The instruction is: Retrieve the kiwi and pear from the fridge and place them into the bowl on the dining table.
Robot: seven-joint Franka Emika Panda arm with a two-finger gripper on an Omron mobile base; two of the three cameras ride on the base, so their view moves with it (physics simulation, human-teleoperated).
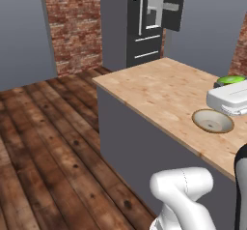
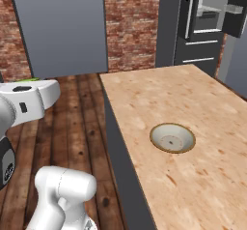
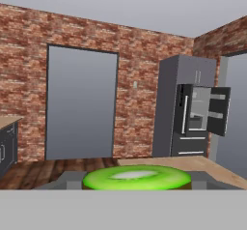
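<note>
tan bowl [image 2: 172,137] on unlabelled wooden dining table [image 2: 159,96]

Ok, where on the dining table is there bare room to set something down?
Almost all of the dining table is bare: the whole stretch from the bowl to the far edge by the fridge, and the strip nearer than the bowl. It is bare beside the bowl too; the gripper carries a green fruit off to the side, clear of the table.
</note>
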